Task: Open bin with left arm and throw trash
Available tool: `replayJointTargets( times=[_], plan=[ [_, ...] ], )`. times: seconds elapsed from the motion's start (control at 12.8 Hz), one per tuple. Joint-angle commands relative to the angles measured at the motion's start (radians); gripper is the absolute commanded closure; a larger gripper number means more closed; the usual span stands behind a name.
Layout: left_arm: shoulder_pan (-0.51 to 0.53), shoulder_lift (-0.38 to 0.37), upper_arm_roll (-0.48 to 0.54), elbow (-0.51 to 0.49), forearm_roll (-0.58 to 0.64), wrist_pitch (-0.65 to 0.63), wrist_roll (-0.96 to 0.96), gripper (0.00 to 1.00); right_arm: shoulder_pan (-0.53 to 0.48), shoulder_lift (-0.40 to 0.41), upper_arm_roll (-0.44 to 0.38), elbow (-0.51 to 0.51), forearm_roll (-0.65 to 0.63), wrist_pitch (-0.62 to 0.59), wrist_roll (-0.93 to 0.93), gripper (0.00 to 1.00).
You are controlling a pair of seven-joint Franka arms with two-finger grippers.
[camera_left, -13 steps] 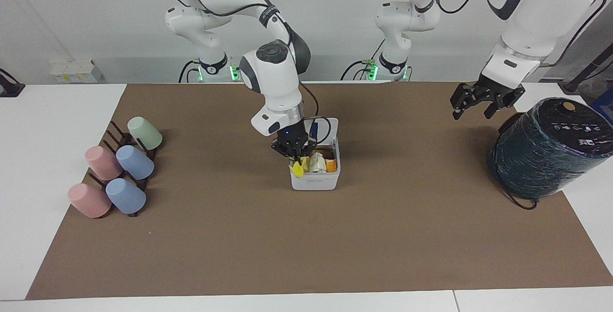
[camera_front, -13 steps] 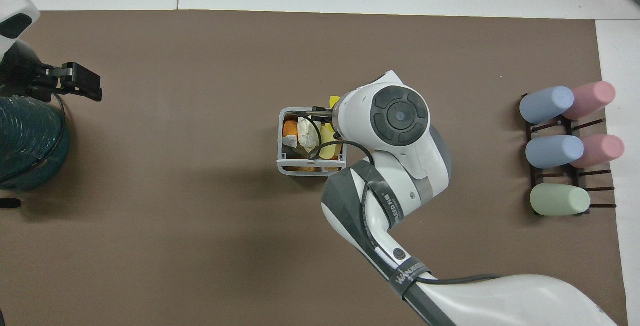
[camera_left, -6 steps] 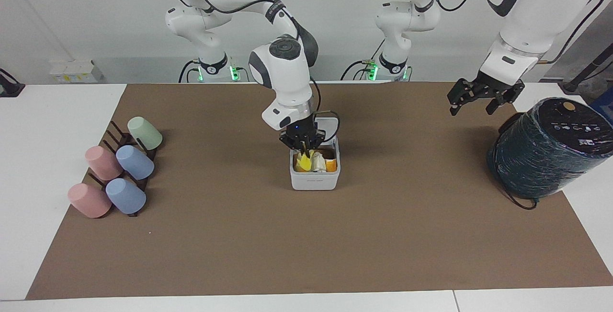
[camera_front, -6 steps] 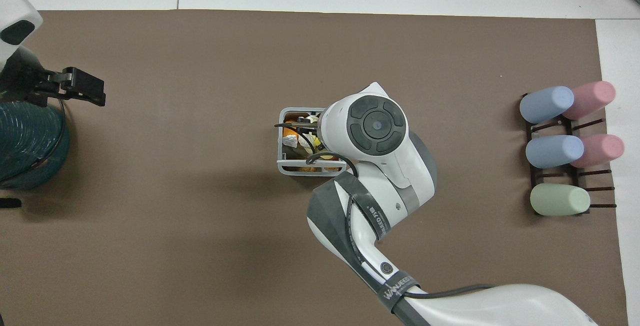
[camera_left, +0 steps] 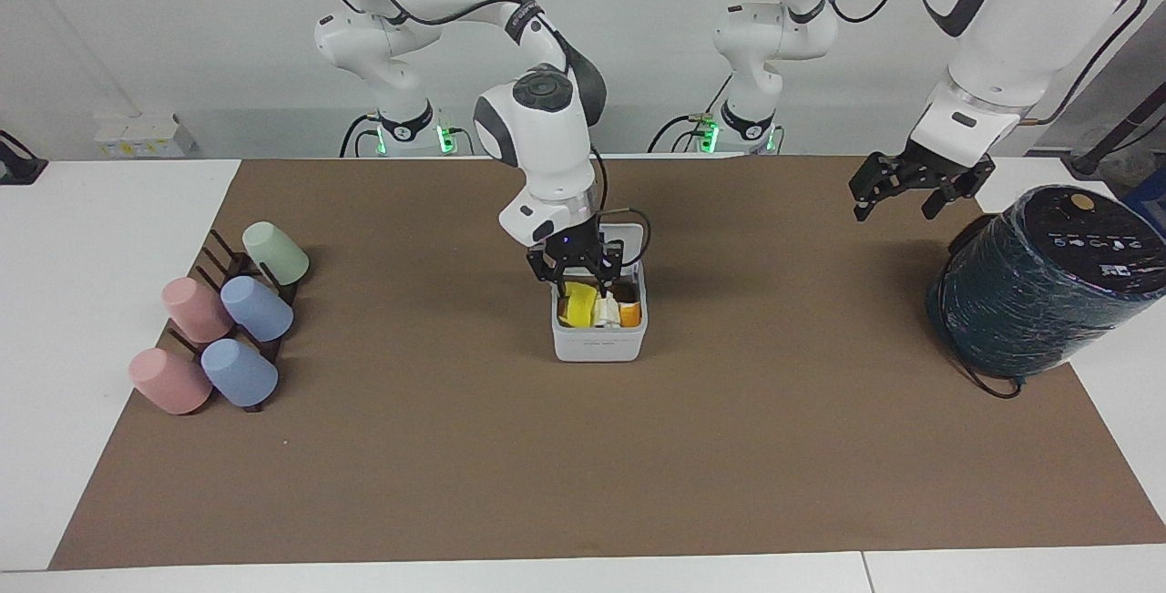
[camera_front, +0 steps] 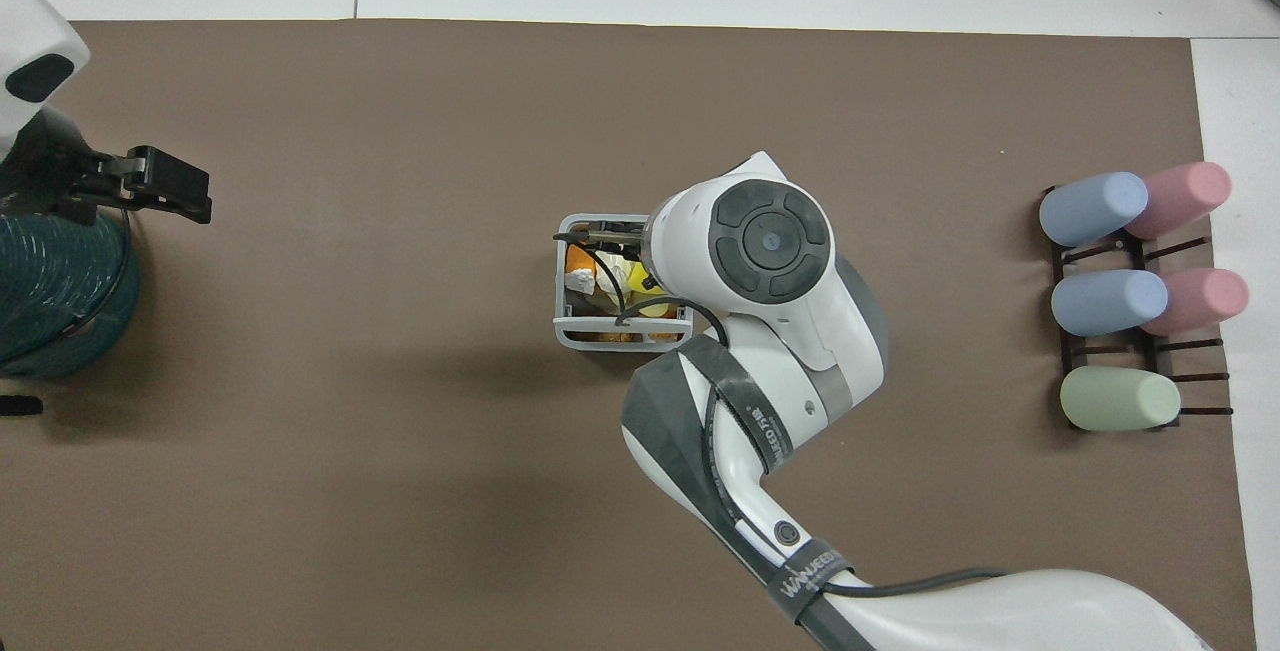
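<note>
Yellow piece (camera_left: 577, 301) dropped in bin (camera_left: 598, 343), cups (camera_left: 258, 309) aside

Right arm's wrist over the bin (camera_front: 566, 281) in the overhead view — hiding much of the trash (camera_front: 583, 269) and the right gripper (camera_left: 577, 270), dark cylinder (camera_front: 50, 291) cut by the frame edge, left gripper (camera_left: 897, 190) finger gap too small to tell.
</note>
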Motion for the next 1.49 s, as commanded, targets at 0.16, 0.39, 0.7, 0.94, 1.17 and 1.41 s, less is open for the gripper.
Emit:
replayJointTargets(
  times=[0.16,0.39,0.7,0.94,1.17,1.41],
  plan=[
    [-0.001,-0.034,-0.001,-0.038,0.023,0.004,-0.004,0.0,-0.138,-0.079,0.011,-0.028,-0.012,-0.021,-0.059,0.0],
    [-0.001,-0.034,-0.001,-0.04,0.023,0.004,-0.005,0.0,-0.25,-0.169,0.011,-0.073,-0.012,-0.058,-0.153,0.0],
    [-0.001,-0.034,-0.001,-0.04,0.023,0.004,-0.005,0.0,-0.397,-0.275,0.011,-0.078,-0.012,-0.245,-0.383,0.0],
    [-0.001,-0.034,-0.001,-0.038,0.023,0.004,-0.005,0.0,-0.462,-0.318,0.009,-0.068,-0.011,-0.35,-0.485,0.0],
    [-0.001,-0.034,-0.001,-0.04,0.023,0.004,-0.005,0.0,-0.479,-0.345,0.006,-0.053,0.005,-0.46,-0.506,0.0],
    [-0.001,-0.034,-0.001,-0.038,0.023,0.004,-0.005,0.0,-0.479,-0.342,0.007,0.001,0.006,-0.601,-0.516,0.0]
  ],
)
